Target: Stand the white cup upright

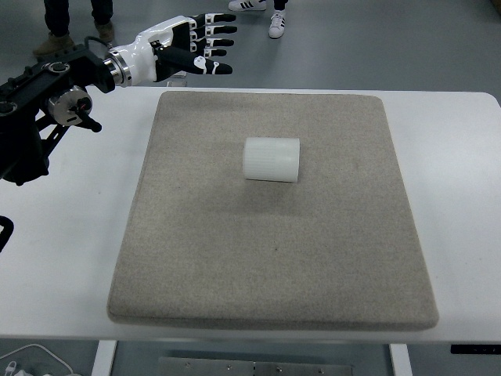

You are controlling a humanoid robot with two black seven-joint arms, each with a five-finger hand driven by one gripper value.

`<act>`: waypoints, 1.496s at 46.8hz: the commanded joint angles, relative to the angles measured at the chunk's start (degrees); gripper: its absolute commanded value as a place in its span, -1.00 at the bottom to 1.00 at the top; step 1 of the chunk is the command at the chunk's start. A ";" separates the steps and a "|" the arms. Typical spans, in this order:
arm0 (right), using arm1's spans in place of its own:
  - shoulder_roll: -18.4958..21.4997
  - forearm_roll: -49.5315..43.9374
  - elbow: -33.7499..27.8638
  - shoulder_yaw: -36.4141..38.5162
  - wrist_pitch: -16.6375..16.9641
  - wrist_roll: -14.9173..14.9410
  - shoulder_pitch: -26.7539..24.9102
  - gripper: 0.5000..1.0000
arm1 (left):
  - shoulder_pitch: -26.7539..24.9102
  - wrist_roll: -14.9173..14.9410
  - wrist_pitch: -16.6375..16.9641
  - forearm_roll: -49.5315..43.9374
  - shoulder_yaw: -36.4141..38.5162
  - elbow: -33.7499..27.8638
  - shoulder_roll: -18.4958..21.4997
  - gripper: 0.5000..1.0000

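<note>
White cup (272, 159) lies sideways on mat (196, 258), contents unclear; left robot hand (182, 53) fingers spread.

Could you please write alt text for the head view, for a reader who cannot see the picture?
A white cup lies on its side in the middle of a grey felt mat on a white table. The robot's left hand is at the upper left, fingers spread and holding nothing, well apart from the cup.

One cup (272, 159) on one mat (235, 258), one hand (184, 52) beyond the mat, perhaps four shoes (275, 23) farther off
</note>
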 commanded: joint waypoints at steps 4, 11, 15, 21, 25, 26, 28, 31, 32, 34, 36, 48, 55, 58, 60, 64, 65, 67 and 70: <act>0.00 0.00 0.00 0.00 0.00 0.00 0.04 0.72 | -0.41 3.83 0.28 9.64 -0.01 -5.78 0.79 0.97; 0.00 0.00 0.00 0.00 0.00 0.00 0.04 0.72 | -0.50 10.24 1.77 12.63 0.07 -11.41 0.53 0.97; 0.00 0.00 0.00 0.00 0.00 0.00 0.04 0.72 | -0.59 13.67 2.30 15.53 0.07 -13.78 0.09 0.96; 0.00 0.00 0.00 0.00 0.00 0.00 -0.05 0.72 | -0.06 16.23 2.48 22.47 0.07 -16.07 -1.14 0.96; 0.00 0.00 0.00 0.00 0.00 0.00 -0.05 0.72 | 0.20 17.63 2.39 27.13 -0.01 -16.25 -2.46 0.95; 0.00 0.00 0.00 0.00 0.00 0.00 -0.05 0.72 | 0.29 17.81 2.39 27.75 0.07 -16.25 -2.64 0.95; 0.00 0.00 0.00 0.00 0.00 0.00 -0.05 0.72 | 0.20 18.07 2.39 28.63 0.07 -16.25 -2.99 0.95; 0.00 0.00 0.00 0.00 0.00 0.00 0.04 0.72 | 0.29 18.60 2.39 29.07 0.16 -16.34 -3.87 0.94; 0.00 0.00 0.00 0.00 0.00 0.00 -0.05 0.72 | 0.20 18.78 2.39 29.33 0.60 -16.34 -4.22 0.94; 0.00 0.00 0.00 0.00 0.00 0.00 0.04 0.72 | 0.11 18.87 2.39 29.95 1.39 -16.25 -4.75 0.94; 0.00 0.00 0.00 0.00 0.00 0.00 0.04 0.72 | -0.15 18.87 2.39 30.56 2.09 -16.34 -4.92 0.94; 0.00 0.00 0.00 0.00 0.00 0.00 0.04 0.72 | -0.06 19.13 2.74 35.84 2.97 -16.07 -7.38 0.93; 0.00 0.00 0.00 0.00 0.00 0.00 -0.05 0.72 | 0.03 19.13 4.06 36.63 3.06 -15.81 -8.26 0.94; 0.00 0.00 0.00 0.00 0.00 0.00 0.04 0.72 | -0.15 19.13 4.06 36.89 3.15 -15.64 -8.79 0.94; 0.00 0.00 0.00 0.00 0.00 0.00 -0.05 0.72 | -0.15 19.13 4.06 37.86 3.15 -15.37 -9.32 0.94; 0.00 0.00 0.00 0.00 0.00 0.00 -0.05 0.72 | -0.15 19.13 4.06 40.23 3.06 -14.67 -10.20 0.93; 0.00 0.00 0.00 0.00 0.00 0.00 -0.05 0.72 | -0.15 19.13 4.06 40.50 3.06 -14.49 -10.46 0.94; 0.00 0.00 0.00 0.00 0.00 0.00 0.04 0.72 | -0.06 19.13 4.06 40.59 3.06 -14.23 -10.99 0.93; 0.00 0.00 0.00 0.00 0.00 0.00 0.04 0.72 | 0.03 19.04 4.06 40.76 3.15 -13.70 -11.78 0.94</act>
